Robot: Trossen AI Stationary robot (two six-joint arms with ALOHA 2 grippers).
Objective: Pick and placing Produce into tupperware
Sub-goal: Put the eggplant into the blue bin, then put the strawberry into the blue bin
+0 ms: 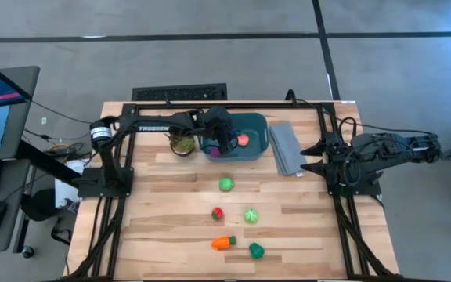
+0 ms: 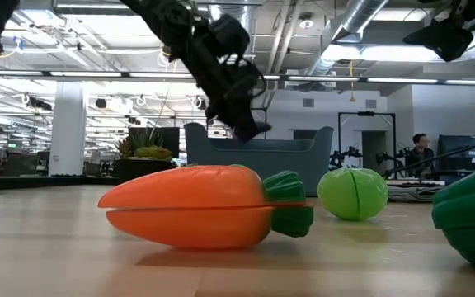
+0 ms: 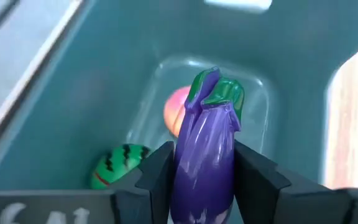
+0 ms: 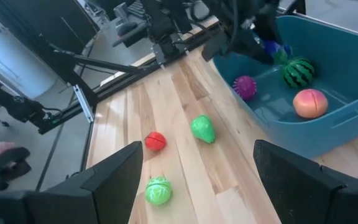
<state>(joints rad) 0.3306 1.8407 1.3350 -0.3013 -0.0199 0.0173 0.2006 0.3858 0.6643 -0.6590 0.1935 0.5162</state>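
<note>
My left gripper [image 1: 224, 141] is over the teal tupperware tub [image 1: 257, 129] and is shut on a purple eggplant [image 3: 205, 155]. It also shows in the low view [image 2: 239, 122], above the tub [image 2: 303, 161]. A striped watermelon [image 3: 118, 165], a pink peach [image 3: 176, 111] and a magenta piece [image 4: 245, 86] lie on the tub's floor. A green piece [image 1: 225, 184], a red strawberry [image 1: 218, 213], a green ball [image 1: 250, 215], an orange carrot [image 1: 224, 242] and another green piece [image 1: 256, 250] lie on the table. My right gripper [image 1: 310, 157] is open and empty at the table's right. My left gripper pinches the eggplant's purple body [image 3: 185, 171] between its two fingers [image 3: 157, 177]. The fingers slant down into the tub from above and lie along the eggplant. Its green stem end [image 3: 219, 93] points away from the gripper toward the tub's floor. The eggplant hangs clear of the floor.
A spiky green potted plant [image 1: 182, 143] stands just left of the tub. A folded grey cloth lies right of the tub, close to my right gripper. The wooden table [image 1: 171, 204] shows bare wood at its near left.
</note>
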